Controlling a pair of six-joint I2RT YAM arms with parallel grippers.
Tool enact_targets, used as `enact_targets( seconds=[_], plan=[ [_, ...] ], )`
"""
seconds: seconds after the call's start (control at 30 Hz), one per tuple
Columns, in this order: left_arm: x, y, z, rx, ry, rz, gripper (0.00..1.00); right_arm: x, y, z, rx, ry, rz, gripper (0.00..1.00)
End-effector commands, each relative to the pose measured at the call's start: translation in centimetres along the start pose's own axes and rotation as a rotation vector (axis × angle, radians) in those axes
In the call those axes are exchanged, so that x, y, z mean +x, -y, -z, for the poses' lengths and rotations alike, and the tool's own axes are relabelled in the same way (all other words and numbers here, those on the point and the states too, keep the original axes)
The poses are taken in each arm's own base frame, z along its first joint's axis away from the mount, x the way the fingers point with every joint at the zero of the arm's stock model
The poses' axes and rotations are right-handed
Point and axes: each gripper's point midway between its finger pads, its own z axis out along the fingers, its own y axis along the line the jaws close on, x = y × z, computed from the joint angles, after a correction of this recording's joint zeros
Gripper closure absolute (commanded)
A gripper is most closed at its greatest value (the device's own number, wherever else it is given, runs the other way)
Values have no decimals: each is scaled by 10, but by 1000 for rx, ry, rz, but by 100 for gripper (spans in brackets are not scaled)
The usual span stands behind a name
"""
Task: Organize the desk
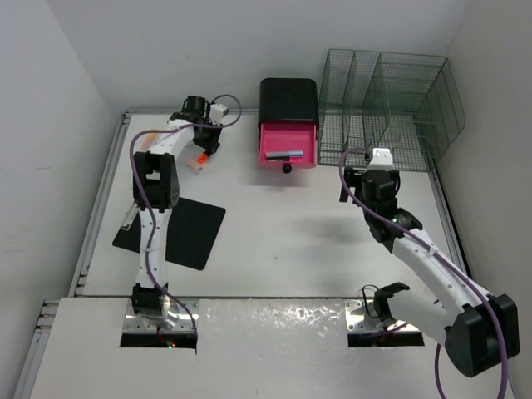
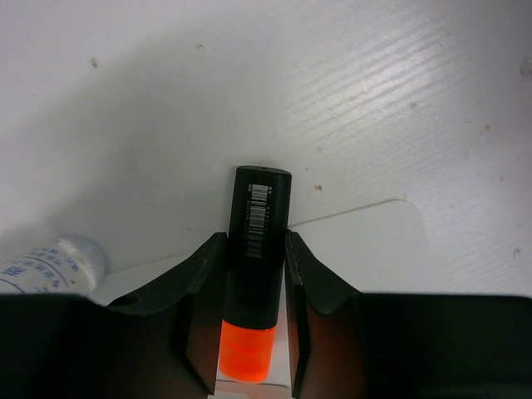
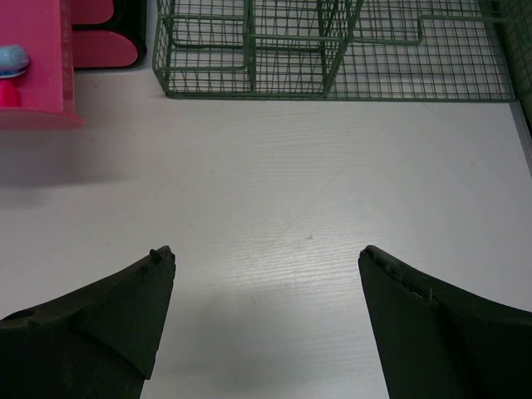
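1. Nearest the arm bases, the large white flat bench with thin metal rails (image 1: 283,249) carries a flat black clipboard (image 1: 179,233), which lies near-left of the black-and-pink plastic drawer unit (image 1: 288,104).
2. The right gripper (image 3: 264,253) hovers near-right of the drawer unit. Its fingers (image 3: 125,324) are spread wide apart with nothing between them and only bare bench below.
3. The left gripper (image 2: 256,249) is stretched far out, to the left of the drawer unit. Its fingers (image 2: 199,299) are clamped on a black highlighter with an orange cap (image 2: 260,199). The highlighter's long axis runs along the fingers, black body outward and orange cap back between them.
4. The unit's pink drawer (image 1: 288,148) stands open toward the arms, with a pale blue pen-like thing (image 1: 283,155) inside. The highlighter sits to the drawer's left, so the coming move is probably a rightward carry. The left arm already holds it, so it is the better placed of the two.
5. A green wire-mesh rack (image 1: 386,108) stands just right of the drawer unit, at the far edge.
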Motion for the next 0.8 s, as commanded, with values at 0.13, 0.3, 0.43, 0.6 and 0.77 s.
enact_targets(
  seconds=[0.13, 0.3, 0.43, 0.6, 0.77],
  plan=[
    [-54, 28, 87, 80, 142, -5, 100, -12, 4, 3, 14, 39, -9, 12],
    [-92, 44, 146, 78, 263, -48, 100, -11, 1, 3, -1, 37, -15, 12],
    [-114, 86, 185, 98, 310, -148, 100, -11, 0, 3, -4, 38, -17, 12],
    [-124, 188, 209, 197, 331, -358, 100, -12, 1, 4, -5, 39, -18, 12],
    [-130, 253, 192, 146, 311, -573, 100, -12, 0, 4, -10, 40, -22, 12]
  ],
)
